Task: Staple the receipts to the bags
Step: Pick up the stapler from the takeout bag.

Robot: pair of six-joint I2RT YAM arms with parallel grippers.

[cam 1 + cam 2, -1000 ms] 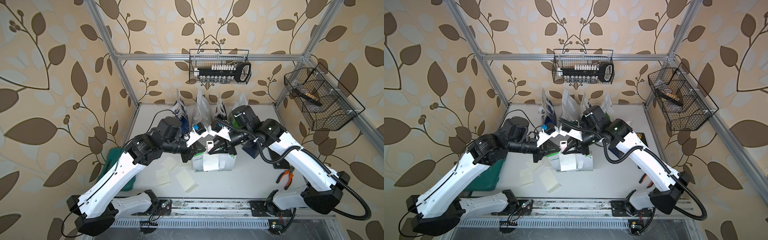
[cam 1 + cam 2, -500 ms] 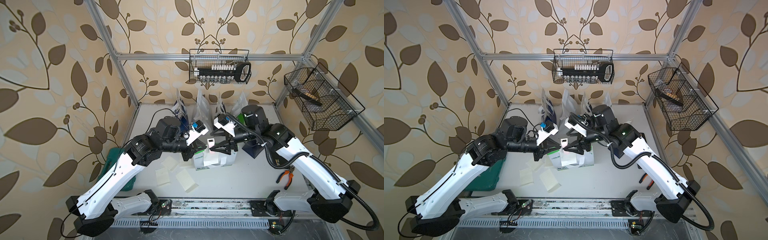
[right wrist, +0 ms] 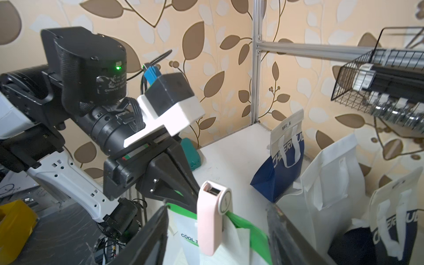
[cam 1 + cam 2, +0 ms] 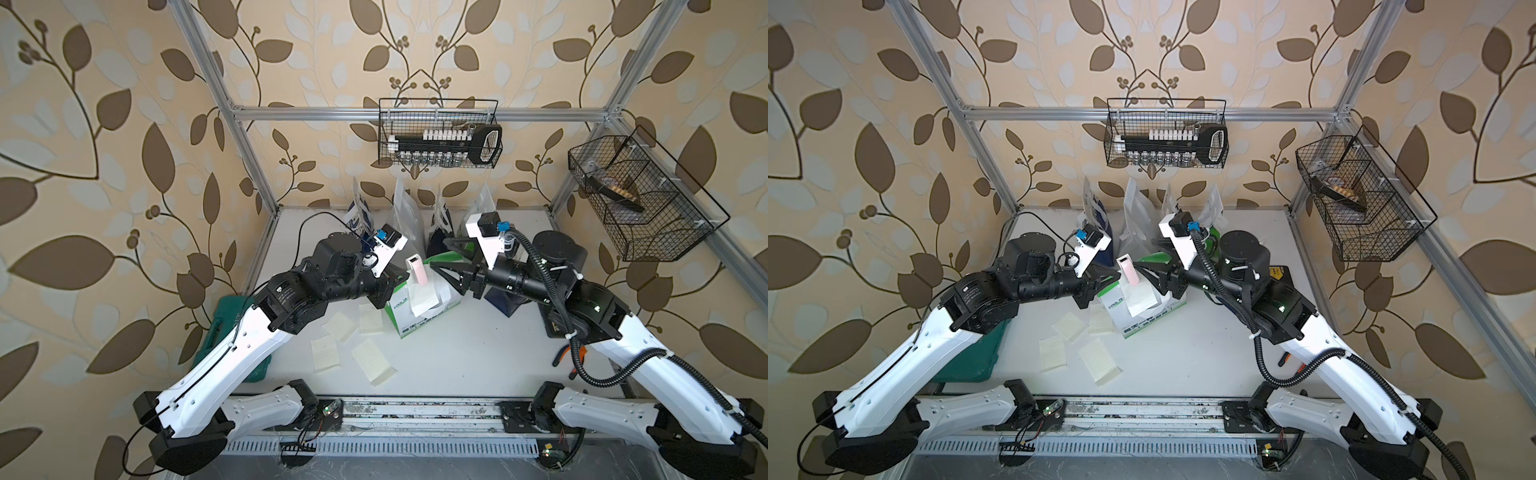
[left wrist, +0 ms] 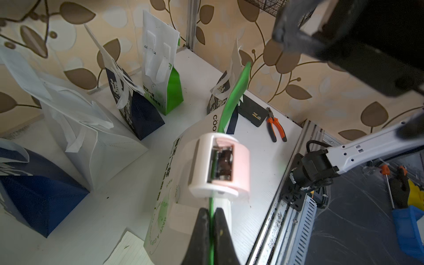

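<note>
My left gripper (image 5: 212,211) is shut on the green top edge of a green-and-white bag (image 4: 409,320), which hangs tilted above the table. A pink-and-white stapler (image 4: 417,269) sits clamped on that edge, over a receipt (image 4: 424,300) lying on the bag's face. My right gripper (image 3: 218,206) is open, its fingers standing wide to the right of the stapler (image 3: 212,218) without touching it. Several loose receipts (image 4: 340,326) lie on the table left of the bag. Other bags stand at the back: navy (image 5: 137,110), white (image 5: 96,137) and green-and-white (image 5: 160,75).
A teal case (image 4: 226,328) lies under my left arm. Orange pliers (image 5: 276,128) and a black box (image 5: 251,111) lie at the right edge. Wire baskets hang on the back rail (image 4: 440,141) and on the right wall (image 4: 640,199).
My right gripper has opened off the stapler and drawn back to the right. The stapler stays on the bag's edge. My left gripper keeps its hold on the bag.
</note>
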